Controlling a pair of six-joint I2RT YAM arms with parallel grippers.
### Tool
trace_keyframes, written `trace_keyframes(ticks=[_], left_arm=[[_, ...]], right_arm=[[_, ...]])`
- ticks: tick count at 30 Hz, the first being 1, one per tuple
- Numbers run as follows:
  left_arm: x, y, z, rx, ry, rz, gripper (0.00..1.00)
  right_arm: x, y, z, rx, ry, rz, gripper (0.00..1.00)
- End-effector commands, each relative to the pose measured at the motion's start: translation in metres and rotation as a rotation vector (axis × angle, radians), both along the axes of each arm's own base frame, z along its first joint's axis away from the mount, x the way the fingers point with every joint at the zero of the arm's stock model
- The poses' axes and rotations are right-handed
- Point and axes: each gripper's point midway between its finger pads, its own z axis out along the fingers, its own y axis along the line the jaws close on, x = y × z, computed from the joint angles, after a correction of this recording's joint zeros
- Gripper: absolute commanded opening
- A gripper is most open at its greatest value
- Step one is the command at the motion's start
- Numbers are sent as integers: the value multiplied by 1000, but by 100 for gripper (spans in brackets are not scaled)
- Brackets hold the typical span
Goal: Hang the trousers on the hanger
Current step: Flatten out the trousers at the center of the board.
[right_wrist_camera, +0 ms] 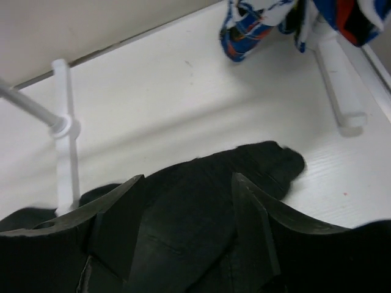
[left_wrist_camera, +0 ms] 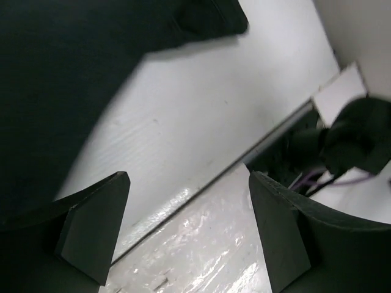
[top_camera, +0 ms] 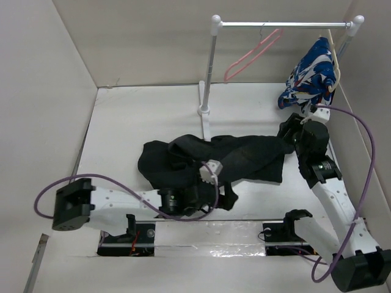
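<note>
Both empty, left gripper spread wide by the trousers (top_camera: 256, 155), right gripper (right_wrist_camera: 186, 178) half open over their right end. Grasp comes next; hanger (top_camera: 250, 56) hangs far.

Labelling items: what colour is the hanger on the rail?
Pink; the hanger shows best in the top external view.

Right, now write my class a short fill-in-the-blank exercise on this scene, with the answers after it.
1. The hanger hangs from a metal ____.
2. The trousers lie in a heap on the ____.
3. The left gripper and the right gripper are both ____.
Missing words: rail; table; empty.
</note>
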Motion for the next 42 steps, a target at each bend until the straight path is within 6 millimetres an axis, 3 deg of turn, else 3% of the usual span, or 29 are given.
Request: trace_keyframes(ticks=[1, 2, 3, 4, 5, 6, 7, 8, 9, 10, 11, 12, 13, 14, 15, 16, 17, 18, 19, 22, 26, 29, 35, 36, 37, 39, 40, 42], left_arm=[[40, 55, 15, -77, 18, 304, 76], [42, 74, -4, -72, 65, 367, 75], [45, 91, 1, -98, 76, 412, 75], [49, 103, -4, -108, 89, 451, 75], [46, 119, -19, -104, 122, 495, 75], [47, 136, -16, -113, 120, 531, 75], [47, 144, -17, -119, 121, 551, 74], [48, 151, -12, -134, 117, 568, 74], [54, 167, -1, -152, 88, 608, 74], [56, 173, 6, -159, 71, 624, 74], [59, 178, 20, -181, 54, 641, 74], [65, 193, 34, -197, 20, 693, 74], [67, 199, 35, -194, 6, 708, 74], [70, 204, 45, -213, -7, 727, 74], [73, 211, 56, -229, -35, 745, 73], [74, 215, 62, -215, -62, 741, 73], [75, 217, 77, -238, -76, 746, 73], [77, 222, 86, -251, -94, 756, 71], [77, 223, 95, -266, -109, 754, 71], [81, 224, 133, -323, -187, 728, 69], [86, 224, 163, -280, -276, 718, 69], [92, 229, 174, -265, -317, 763, 70], [93, 251, 196, -332, -369, 816, 71], [93, 252, 199, -354, -366, 820, 71], [93, 253, 201, -342, -381, 814, 71], [93, 254, 208, -351, -387, 814, 71], [93, 253, 211, -359, -387, 813, 70], [93, 249, 214, -354, -399, 795, 70]], right_arm=[[-7, 46, 26, 17, -120, 242, 55], [-11, 59, 19, 23, -111, 300, 47], [-17, 81, 13, 26, -99, 392, 39], [-26, 104, 3, 27, -84, 512, 15], [-31, 122, -3, 23, -74, 590, 4], [-39, 140, -9, 22, -67, 675, 0], [-60, 178, -12, 14, -73, 838, 0], [-71, 195, -20, 5, -55, 910, 0], [-79, 213, -33, -7, -20, 968, 2], [-100, 240, -41, -27, -6, 1057, 15], [-107, 255, -42, -44, -18, 1095, 27], [-122, 277, -57, -90, 10, 1148, 49], [-116, 279, -64, -108, 34, 1125, 56], [-135, 302, -62, -132, 4, 1210, 63], [-142, 317, -56, -149, -12, 1252, 68], [-148, 333, -74, -192, 35, 1295, 76], [-167, 348, -80, -252, 36, 1362, 77], [-170, 362, -71, -279, 14, 1377, 78], [-172, 372, -90, -343, 44, 1371, 83], [-190, 399, -96, -430, 17, 1441, 84], [-195, 413, -127, -506, 63, 1451, 85], [-198, 413, -136, -511, 67, 1434, 84], [-167, 400, -159, -585, 80, 1229, 73], [-167, 400, -159, -580, 75, 1229, 69], [-163, 399, -157, -579, 59, 1199, 54], [-152, 398, -149, -529, 36, 1128, 40], [-147, 394, -144, -532, 21, 1092, 24], [-132, 388, -134, -508, 14, 1038, 6]])
